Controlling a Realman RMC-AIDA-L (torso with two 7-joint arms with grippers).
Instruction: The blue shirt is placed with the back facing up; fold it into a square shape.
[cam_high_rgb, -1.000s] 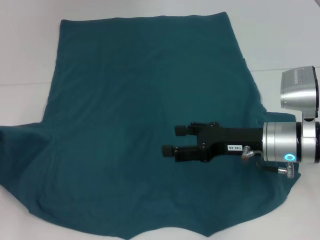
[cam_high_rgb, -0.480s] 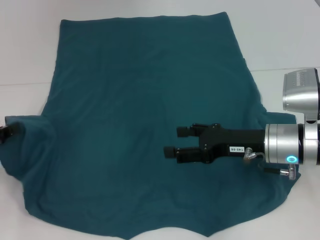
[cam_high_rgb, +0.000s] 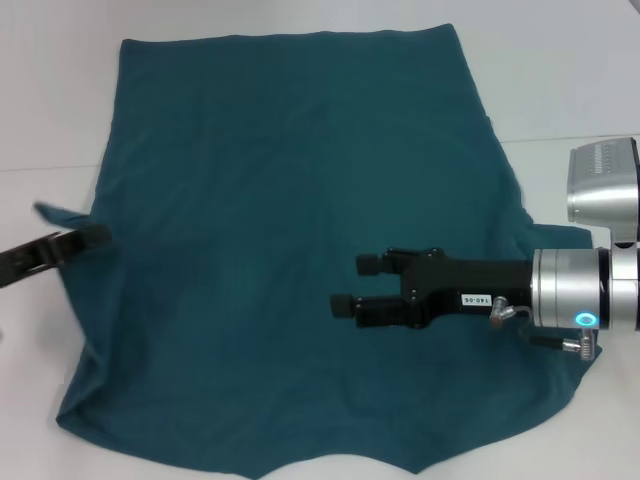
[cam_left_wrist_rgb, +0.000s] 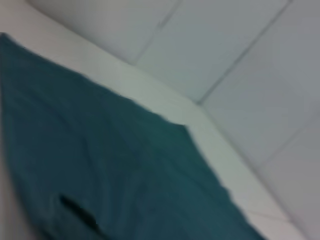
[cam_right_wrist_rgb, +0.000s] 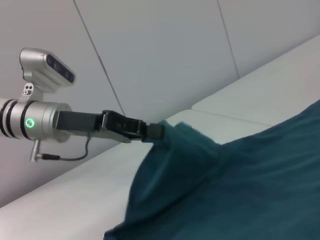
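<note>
Because the blue shirt (cam_high_rgb: 300, 250) is soft, light cloth that sags wherever it is not held, it is best pinched at an edge or a sleeve tip rather than in the flat middle, and that is how the left gripper (cam_high_rgb: 85, 238) has it: at the shirt's left margin its fingers are clenched on the sleeve (cam_high_rgb: 62, 216), which the right wrist view shows lifted into a peak hanging from the fingertips (cam_right_wrist_rgb: 156, 131). To the right of that pinch the cloth spreads flat on the white table (cam_high_rgb: 50, 100), a plain dark teal-blue with no lettering showing, faint wrinkles across it, and a straight edge on its far side. Further right, the right gripper (cam_high_rgb: 352, 285) hovers over the lower right part of the shirt, fingers spread apart and grasping nothing, with cloth directly beneath and beyond its tips. The fold will likely slump if released early.
</note>
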